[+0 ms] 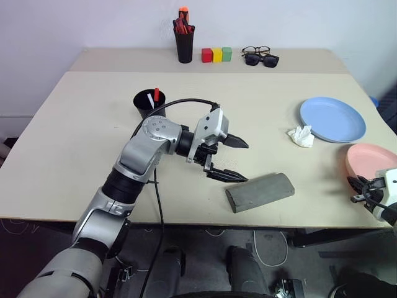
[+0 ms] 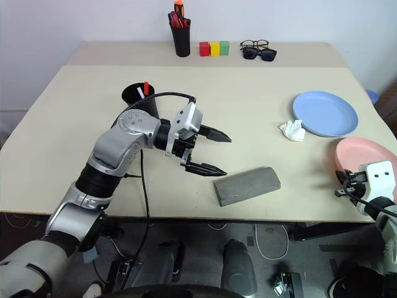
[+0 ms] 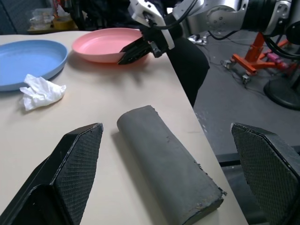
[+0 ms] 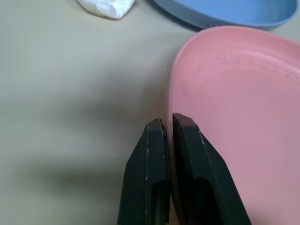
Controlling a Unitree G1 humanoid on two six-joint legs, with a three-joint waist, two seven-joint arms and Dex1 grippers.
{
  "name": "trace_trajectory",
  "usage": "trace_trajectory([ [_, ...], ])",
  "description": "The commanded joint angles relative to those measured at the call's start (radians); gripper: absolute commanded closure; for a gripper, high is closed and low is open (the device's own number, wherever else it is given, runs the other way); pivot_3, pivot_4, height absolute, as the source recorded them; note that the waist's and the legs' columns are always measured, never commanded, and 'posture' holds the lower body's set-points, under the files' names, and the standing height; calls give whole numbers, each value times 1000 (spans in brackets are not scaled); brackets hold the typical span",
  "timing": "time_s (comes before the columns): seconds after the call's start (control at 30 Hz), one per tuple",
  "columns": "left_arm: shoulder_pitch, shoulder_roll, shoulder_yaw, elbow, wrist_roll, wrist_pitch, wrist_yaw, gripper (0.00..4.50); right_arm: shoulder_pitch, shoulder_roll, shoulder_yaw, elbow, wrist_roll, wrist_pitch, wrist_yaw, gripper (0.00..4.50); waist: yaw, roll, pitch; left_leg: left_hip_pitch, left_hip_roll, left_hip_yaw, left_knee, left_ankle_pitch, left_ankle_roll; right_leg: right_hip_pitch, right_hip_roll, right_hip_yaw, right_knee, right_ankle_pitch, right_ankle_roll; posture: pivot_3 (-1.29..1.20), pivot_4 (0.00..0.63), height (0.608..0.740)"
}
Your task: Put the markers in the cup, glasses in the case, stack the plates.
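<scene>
My right gripper (image 4: 167, 121) is shut on the near rim of the pink plate (image 4: 234, 117), at the table's right front edge (image 1: 372, 158). The light blue plate (image 1: 332, 118) lies just behind it. The grey case (image 1: 260, 191) lies closed near the front edge. My left gripper (image 1: 246, 162) hovers open just to its left, pointing at it. The black cup (image 1: 146, 107) stands behind my left arm with the white marker (image 1: 151, 99) and the red marker (image 1: 156, 94) sticking out of it. The thin-rimmed glasses (image 1: 255, 50) lie at the back of the table.
Black sunglasses (image 1: 262, 59) lie right in front of the glasses. A slim black pen cup (image 1: 183, 43) and three coloured blocks (image 1: 217, 54) stand along the back. A crumpled white tissue (image 1: 302, 136) lies left of the blue plate.
</scene>
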Motion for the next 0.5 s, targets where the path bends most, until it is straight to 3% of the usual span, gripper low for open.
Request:
trace_trajectory([
  [0.03, 8, 5, 0, -42, -26, 1, 10, 0, -4, -14, 2, 7, -13, -30, -5, 4425, -1, 0, 0, 0, 0, 0, 0, 0, 0, 0, 0, 0, 0, 0, 0, 0, 150, 739],
  [0.27, 19, 11, 2, -64, -33, 16, 38, 0, -124, -94, 15, 48, -92, -175, -47, 4425, -21, 1, 0, 0, 0, 1, 0, 0, 0, 0, 0, 1, 0, 0, 0, 0, 150, 739],
  [0.5, 47, 27, 7, -111, -48, 46, 86, 0, -458, -194, 166, 282, -181, -318, -10, 4425, -24, 3, 0, 1, 0, 2, 0, 0, 0, -1, 0, 2, 0, 1, 0, 0, 150, 739],
])
